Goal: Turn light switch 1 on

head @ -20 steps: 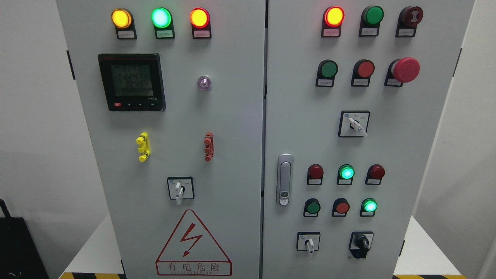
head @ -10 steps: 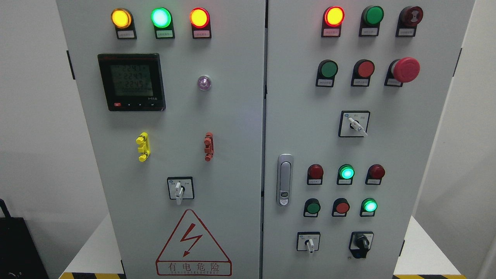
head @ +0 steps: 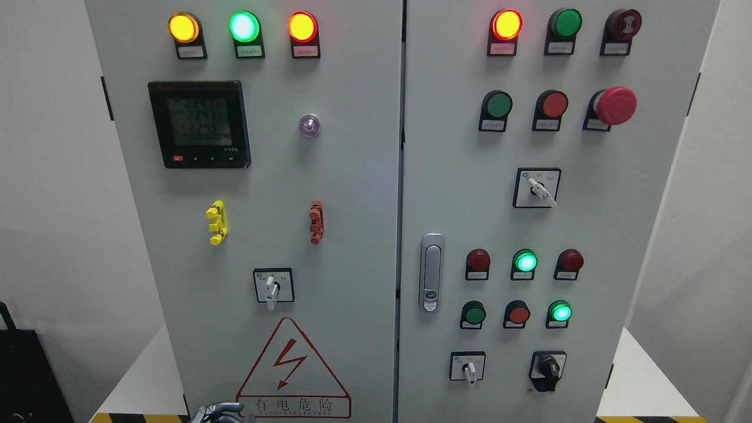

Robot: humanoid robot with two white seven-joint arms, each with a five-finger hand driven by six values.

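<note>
Labels too small to read, so which one is light switch 1 cannot be told. The nearest candidate is the white-handled selector switch (head: 270,286) on the cabinet's left door (head: 352,194), lever pointing down, just above the red warning triangle (head: 292,369). Left hand (head: 216,411) only peeks in at the bottom edge, just left of the triangle's base and well below that switch; whether it is clenched or released cannot be told. Above: yellow clip (head: 217,222), red clip (head: 316,221), digital meter (head: 199,124). Right door carries three more selectors, a door handle (head: 432,272) and a red emergency stop button (head: 614,106).
</note>
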